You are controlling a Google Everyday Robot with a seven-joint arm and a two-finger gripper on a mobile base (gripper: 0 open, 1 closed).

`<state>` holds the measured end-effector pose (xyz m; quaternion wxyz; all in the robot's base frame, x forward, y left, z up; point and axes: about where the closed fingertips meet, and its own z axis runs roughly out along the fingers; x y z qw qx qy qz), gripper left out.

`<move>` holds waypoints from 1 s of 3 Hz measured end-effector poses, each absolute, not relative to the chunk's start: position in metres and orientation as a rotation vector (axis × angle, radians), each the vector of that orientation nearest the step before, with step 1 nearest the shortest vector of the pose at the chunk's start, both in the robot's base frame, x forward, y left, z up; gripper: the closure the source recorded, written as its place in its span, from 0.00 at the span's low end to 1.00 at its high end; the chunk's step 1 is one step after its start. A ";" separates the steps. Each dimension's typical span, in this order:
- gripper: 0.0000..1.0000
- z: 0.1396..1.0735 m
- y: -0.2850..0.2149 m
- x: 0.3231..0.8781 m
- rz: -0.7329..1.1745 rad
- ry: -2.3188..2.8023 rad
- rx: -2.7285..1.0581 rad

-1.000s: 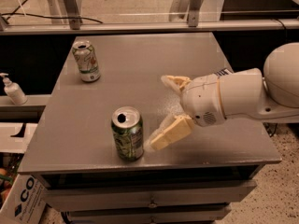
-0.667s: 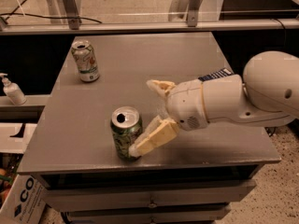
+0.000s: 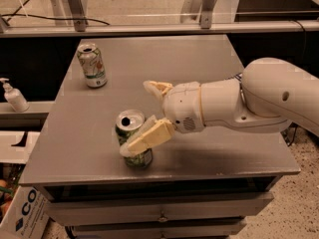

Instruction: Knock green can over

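The green can (image 3: 128, 129) is tilting to the back left near the front edge of the grey table (image 3: 199, 78), its silver top open. My gripper (image 3: 139, 116) reaches in from the right on a white arm and is open. The near finger (image 3: 147, 137) lies across the front of the can's body and touches it. The far finger (image 3: 157, 87) points left, behind and to the right of the can. The can's middle is partly hidden by the near finger.
A paler, mostly white can (image 3: 91, 65) stands upright at the table's back left. A soap dispenser (image 3: 14, 96) sits on a lower shelf to the left. A cardboard box (image 3: 22, 210) is on the floor at front left. Drawers run under the table's front edge.
My gripper has moved left across the table toward the green can; the near finger now rests against its front. The can has begun to tip to the back left.
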<state>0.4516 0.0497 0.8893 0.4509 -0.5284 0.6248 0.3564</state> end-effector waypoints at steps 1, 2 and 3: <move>0.00 0.901 0.035 0.483 0.866 1.561 -1.189; 0.00 0.908 0.013 0.519 0.840 1.611 -1.045; 0.00 0.908 -0.003 0.542 0.827 1.647 -0.932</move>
